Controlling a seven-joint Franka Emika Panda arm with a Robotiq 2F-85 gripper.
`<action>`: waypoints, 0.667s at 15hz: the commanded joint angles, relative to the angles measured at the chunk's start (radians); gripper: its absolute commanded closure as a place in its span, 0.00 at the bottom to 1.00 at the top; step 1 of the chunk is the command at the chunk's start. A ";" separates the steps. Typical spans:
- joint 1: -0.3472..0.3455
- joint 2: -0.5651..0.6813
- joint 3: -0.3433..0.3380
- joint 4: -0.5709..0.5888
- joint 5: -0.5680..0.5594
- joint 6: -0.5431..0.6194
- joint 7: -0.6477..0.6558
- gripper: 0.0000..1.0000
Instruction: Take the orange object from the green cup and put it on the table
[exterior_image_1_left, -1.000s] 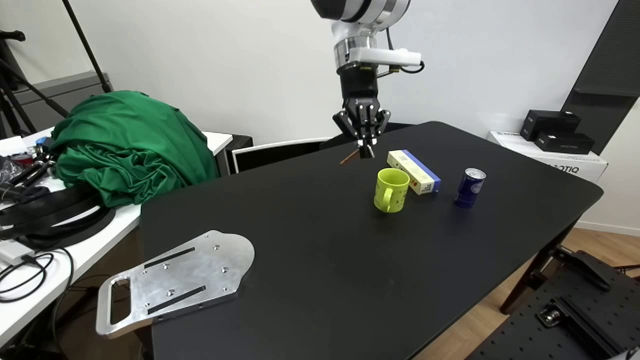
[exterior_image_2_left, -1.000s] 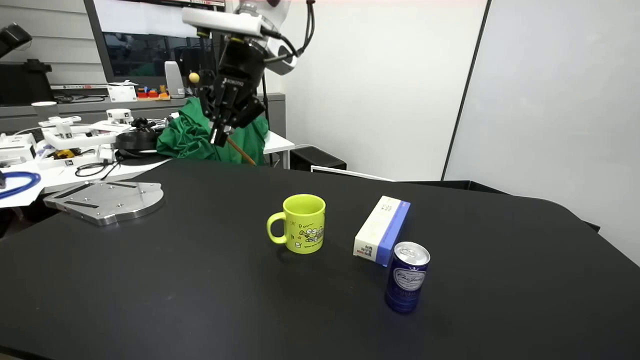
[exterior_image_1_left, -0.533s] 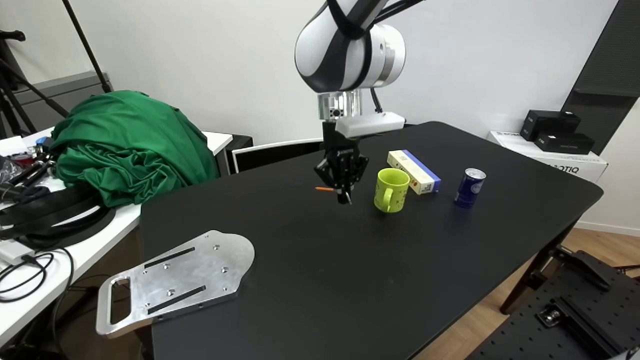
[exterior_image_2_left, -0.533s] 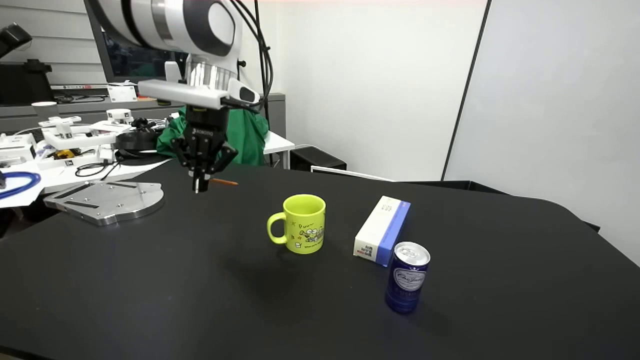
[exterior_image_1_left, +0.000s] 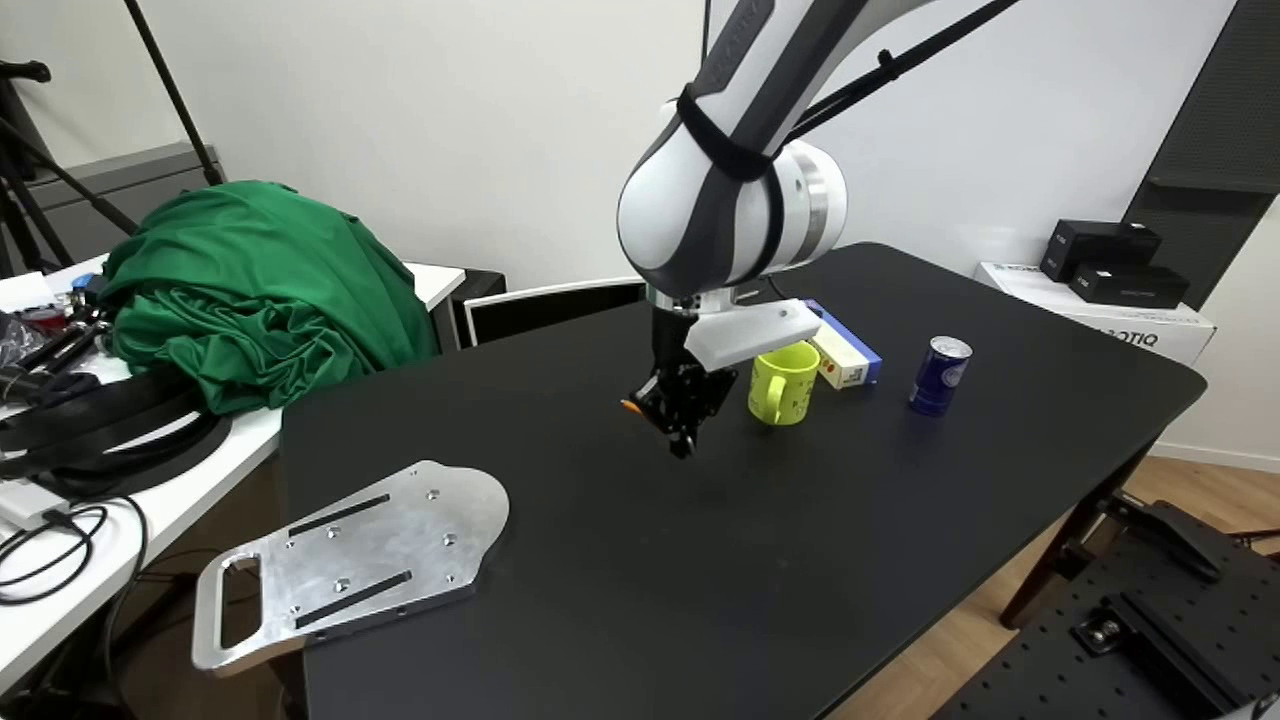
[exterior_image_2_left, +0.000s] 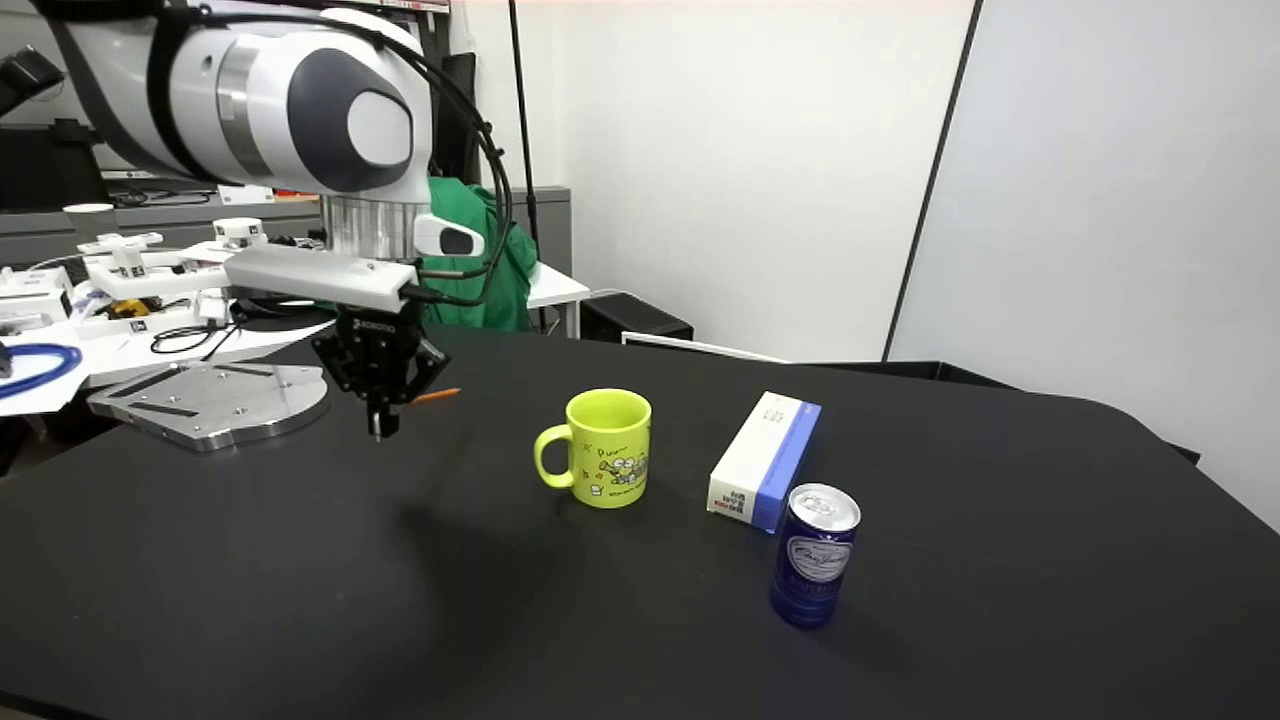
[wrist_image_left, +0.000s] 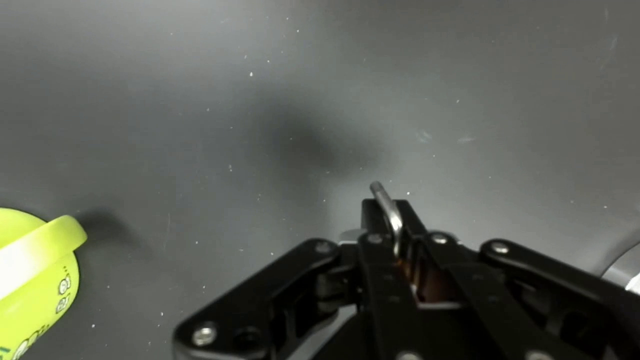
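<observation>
The green cup (exterior_image_1_left: 783, 385) stands upright on the black table (exterior_image_1_left: 640, 600); it also shows in an exterior view (exterior_image_2_left: 609, 450) and at the left edge of the wrist view (wrist_image_left: 40, 280). My gripper (exterior_image_1_left: 683, 446) is shut on the orange object (exterior_image_1_left: 631, 406), a thin stick. In an exterior view the orange end (exterior_image_2_left: 437, 396) sticks out sideways behind the fingers (exterior_image_2_left: 381, 422). In the wrist view a bent silver tip of it (wrist_image_left: 388, 206) pokes out between the closed fingertips (wrist_image_left: 392, 215). The gripper is above the table, beside the cup's handle side, apart from the cup.
A white-and-blue box (exterior_image_2_left: 765, 460) lies beside the cup, and a dark blue can (exterior_image_2_left: 815, 555) stands near it. A silver metal plate (exterior_image_1_left: 370, 550) lies at the table's edge. A green cloth (exterior_image_1_left: 250, 290) covers part of the cluttered white desk.
The arm has come down from high above the table to low beside the cup, carrying the orange object, whose tilt has changed. The cup, box and can have not moved.
</observation>
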 joint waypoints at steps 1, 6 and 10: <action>-0.006 -0.037 0.018 -0.087 0.010 0.111 0.001 0.98; -0.009 -0.017 0.030 -0.133 0.016 0.194 0.007 0.98; -0.007 0.000 0.028 -0.159 0.010 0.235 0.012 0.98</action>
